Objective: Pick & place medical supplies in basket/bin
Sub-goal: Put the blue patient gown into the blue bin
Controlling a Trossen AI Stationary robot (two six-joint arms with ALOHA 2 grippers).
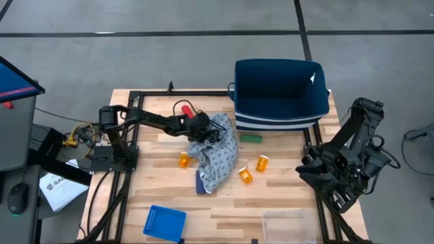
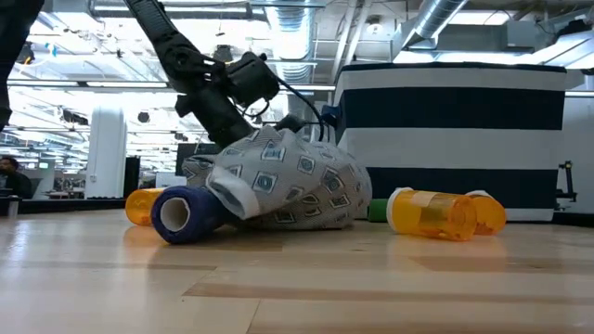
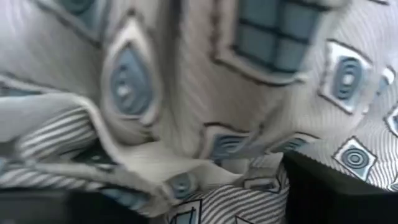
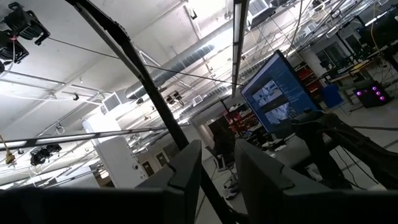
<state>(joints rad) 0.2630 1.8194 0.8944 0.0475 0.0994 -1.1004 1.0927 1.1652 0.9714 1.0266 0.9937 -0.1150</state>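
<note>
- Cloth (image 1: 218,152): grey patterned, heaped mid-table, long axis running from near the bin's front corner down toward the table's near edge. In the low view it drapes over a blue cylinder (image 2: 182,215).
- Left gripper (image 1: 203,129): pressed into the cloth's upper end, the end nearest the bin. Left wrist view is filled with folds of cloth lying between the dark fingers (image 3: 329,190). Jaws partly open around the fabric; cannot tell if they have a firm hold yet.
- Bin (image 1: 281,91): navy, white stripes, just beyond the cloth to the gripper's right and farther from the table's near edge. Judgement: a lift, then a short carry that way, should clear the rim.
- Left arm is plainly nearer; right gripper (image 1: 339,179) sits folded at the table's right edge, well apart, fingers (image 4: 186,171) close together and empty.
- Around the cloth: orange bottles (image 1: 245,175), (image 1: 262,163), (image 1: 184,160); green cylinder (image 1: 251,139) beside the bin's front.
- Risk: trailing cloth may drag the bottles.
</note>
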